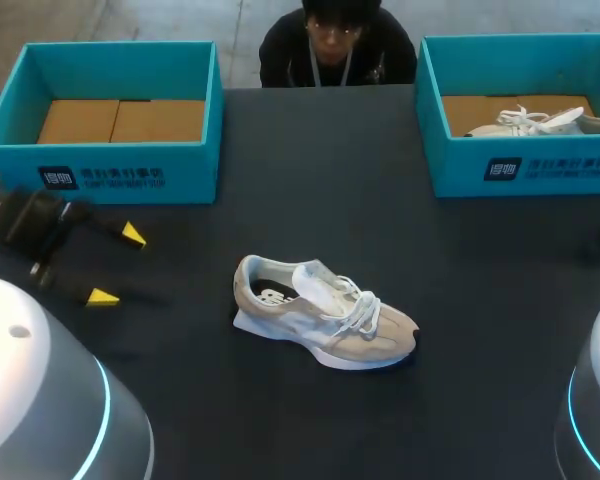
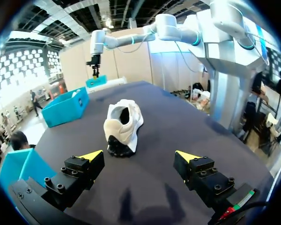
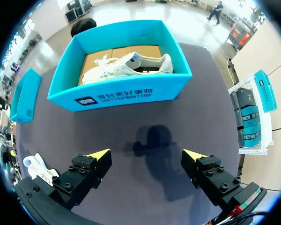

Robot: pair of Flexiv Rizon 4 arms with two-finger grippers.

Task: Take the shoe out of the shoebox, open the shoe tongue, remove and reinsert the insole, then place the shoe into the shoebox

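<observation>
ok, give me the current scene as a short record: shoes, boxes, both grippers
beige-and-white sneaker: upright on the black table, outside both boxes, nothing touching it
left teal cardboard shoebox: brown floor showing
right teal cardboard shoebox: holds a white lace-up shoe
left gripper: open, over the table, sneaker ahead of it
right gripper: open, above the table, right box ahead of it

bright, even overhead light. soft shadow under the shoe (image 1: 325,320); darker arm shadow on the table (image 3: 107,126) ahead of the right gripper (image 3: 146,153).
</observation>
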